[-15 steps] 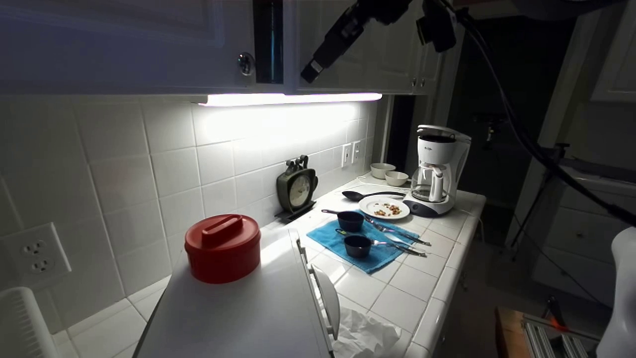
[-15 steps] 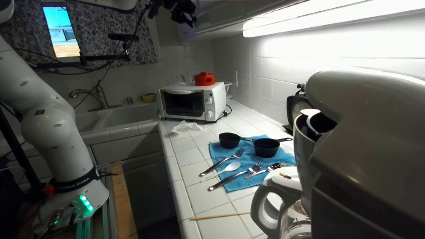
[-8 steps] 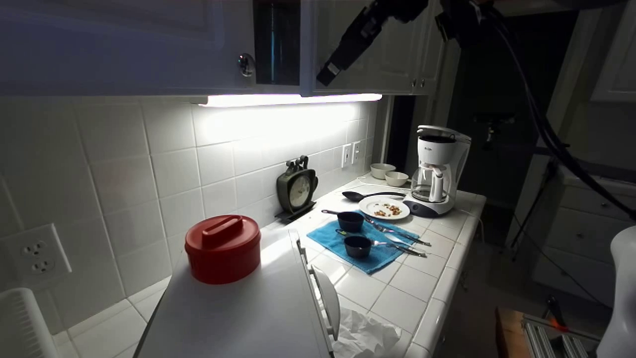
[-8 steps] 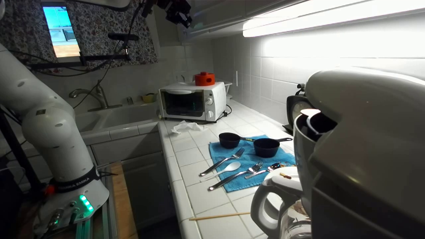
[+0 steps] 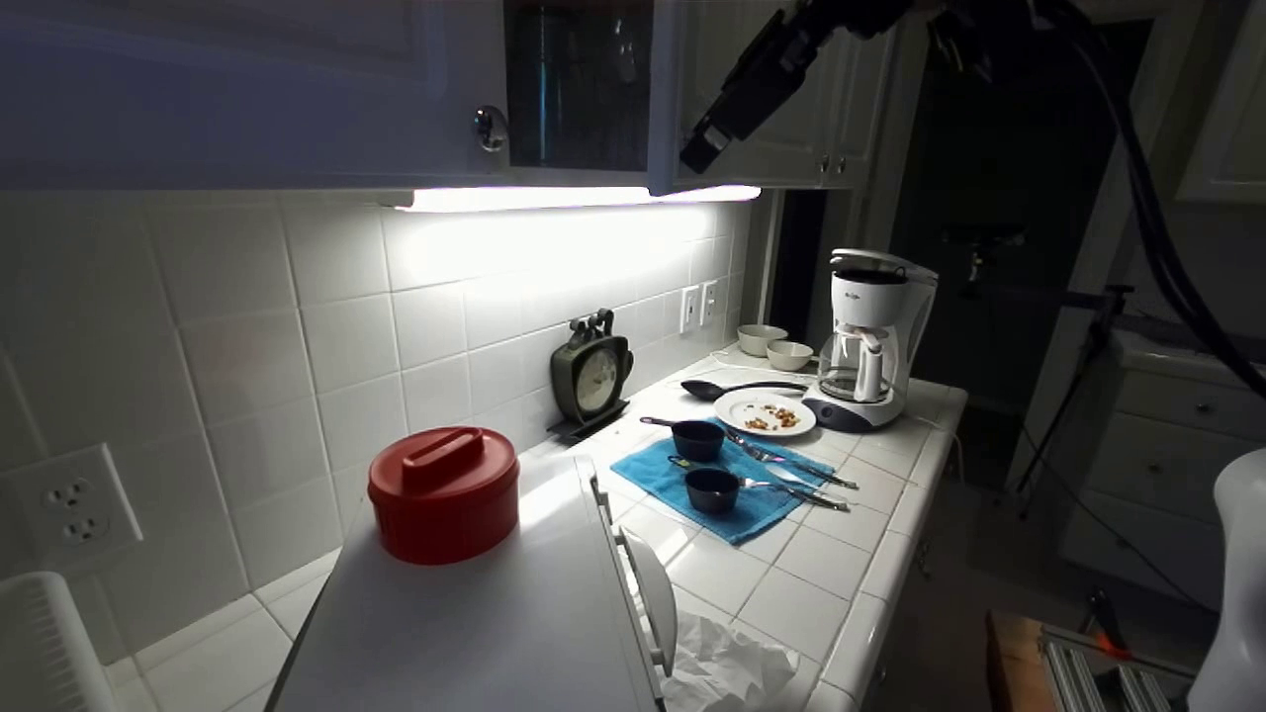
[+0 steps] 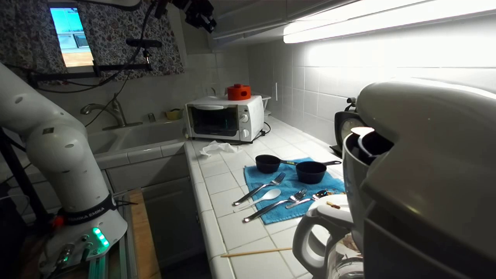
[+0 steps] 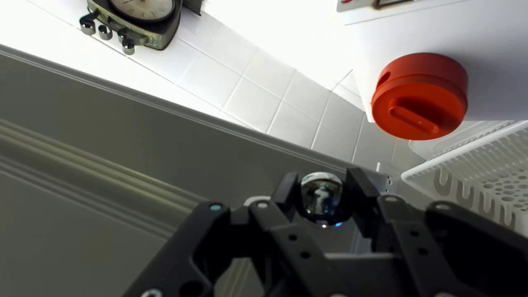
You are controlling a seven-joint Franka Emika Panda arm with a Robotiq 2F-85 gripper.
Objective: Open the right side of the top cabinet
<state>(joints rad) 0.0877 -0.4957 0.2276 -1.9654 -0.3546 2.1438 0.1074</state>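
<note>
Wall [image 5: 262, 376], white square tile, left and centre of frame in an exterior view; double outlet [image 5: 79, 509], lower left. Same view: dark opening [image 5: 989, 158], pale-framed, upper right; drawers [image 5: 1167, 435], pale-fronted, right edge; floor [image 5: 964, 554], dim, lower right. Light tube [image 5: 584, 199], lit, in both exterior views. Window [image 6: 71, 37], bright, upper left of frame in an exterior view, between floral curtains [image 6: 110, 31]; bench [image 6: 240, 234], white-tiled, centre; sink [image 6: 151, 135], white, left of centre.

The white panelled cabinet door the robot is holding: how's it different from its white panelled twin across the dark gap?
The held white panelled door stands partly open, while the twin door is shut. The held door's round silver knob sits between the fingers of the black gripper; the twin door's shiny knob has nothing gripping it. Both doors are white and panelled, each with a knob.
</note>
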